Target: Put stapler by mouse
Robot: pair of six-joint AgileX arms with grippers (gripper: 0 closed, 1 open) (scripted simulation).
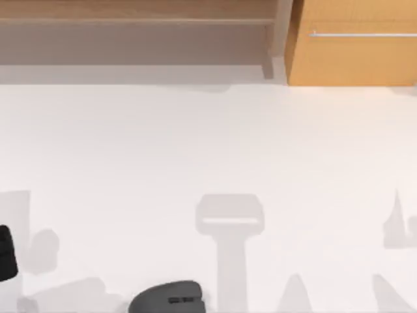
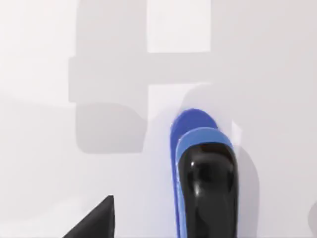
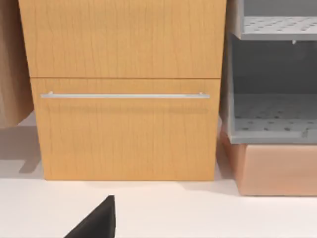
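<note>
Stapler (image 2: 190,130) sits right under the left claw (image 2: 148,218) in the left wrist view, blue body resting on the white table (image 2: 44,188), long axis running straight away from the claw. Its rounded top is glossy black; whether the claw is pinching it or spread around it, cannot tell. From above, the left arm's dark end (image 1: 6,253) shows at the table's left edge. Mouse (image 1: 168,297) lies well off toward the table's middle from that claw, at the near edge, dark grey, domed. Left arm is the nearer one. Table between claw and mouse looks bare, shadows only. Farther off, right claw (image 3: 94,223) is parked facing a wooden drawer cabinet (image 3: 124,124) and grey shelf (image 3: 272,114); its state cannot be told.
</note>
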